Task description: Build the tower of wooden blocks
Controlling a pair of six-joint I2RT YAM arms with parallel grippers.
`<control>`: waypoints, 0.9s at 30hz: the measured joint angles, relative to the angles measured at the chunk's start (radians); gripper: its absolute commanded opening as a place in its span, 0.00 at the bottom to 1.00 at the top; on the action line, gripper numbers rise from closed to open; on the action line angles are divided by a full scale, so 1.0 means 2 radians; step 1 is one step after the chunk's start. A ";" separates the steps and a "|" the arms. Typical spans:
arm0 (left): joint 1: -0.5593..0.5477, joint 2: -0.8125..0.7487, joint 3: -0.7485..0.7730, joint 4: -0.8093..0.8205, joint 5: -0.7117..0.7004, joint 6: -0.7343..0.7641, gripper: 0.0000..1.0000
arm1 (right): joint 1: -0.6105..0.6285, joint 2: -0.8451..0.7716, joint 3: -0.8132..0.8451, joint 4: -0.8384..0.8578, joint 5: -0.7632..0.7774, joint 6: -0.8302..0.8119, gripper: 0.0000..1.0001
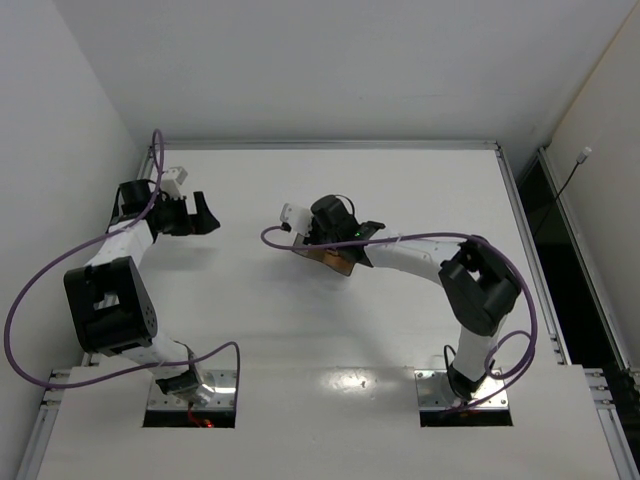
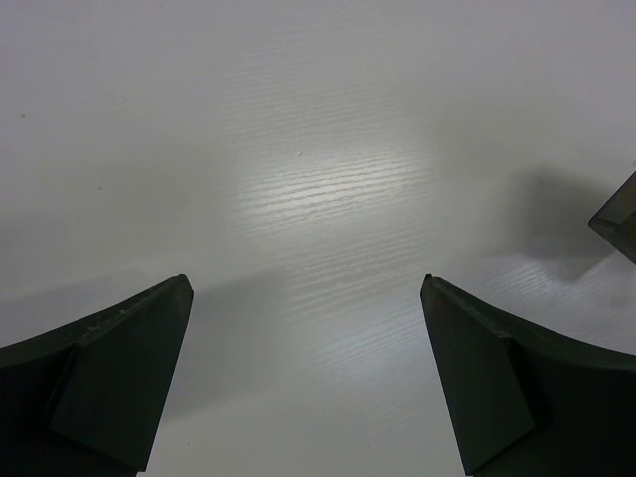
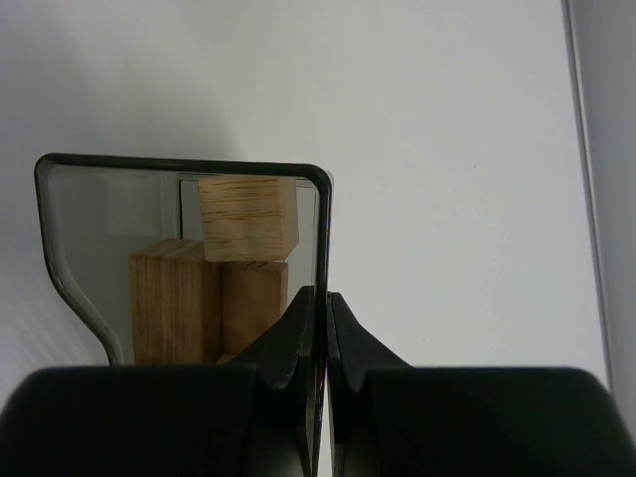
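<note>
Three light tan wood blocks lie inside a translucent grey bin (image 3: pixel 179 162): one (image 3: pixel 248 217) on top, two (image 3: pixel 174 298) (image 3: pixel 253 298) below it. No tower shows in any view. My right gripper (image 3: pixel 320 296) is shut on the bin's right wall, which is pinched between the fingers. In the top view this gripper (image 1: pixel 335 250) sits at the table's middle with the bin (image 1: pixel 338 263) under it. My left gripper (image 2: pixel 306 288) is open and empty over bare table, at the far left in the top view (image 1: pixel 205 215).
A dark corner of the bin (image 2: pixel 621 217) shows at the right edge of the left wrist view. The white table (image 1: pixel 400 190) has a raised rim along its back and right sides. Purple cables loop beside both arms.
</note>
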 measured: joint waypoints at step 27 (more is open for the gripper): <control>-0.034 -0.019 -0.012 0.013 -0.062 0.028 1.00 | -0.025 0.004 0.000 0.047 0.076 -0.005 0.00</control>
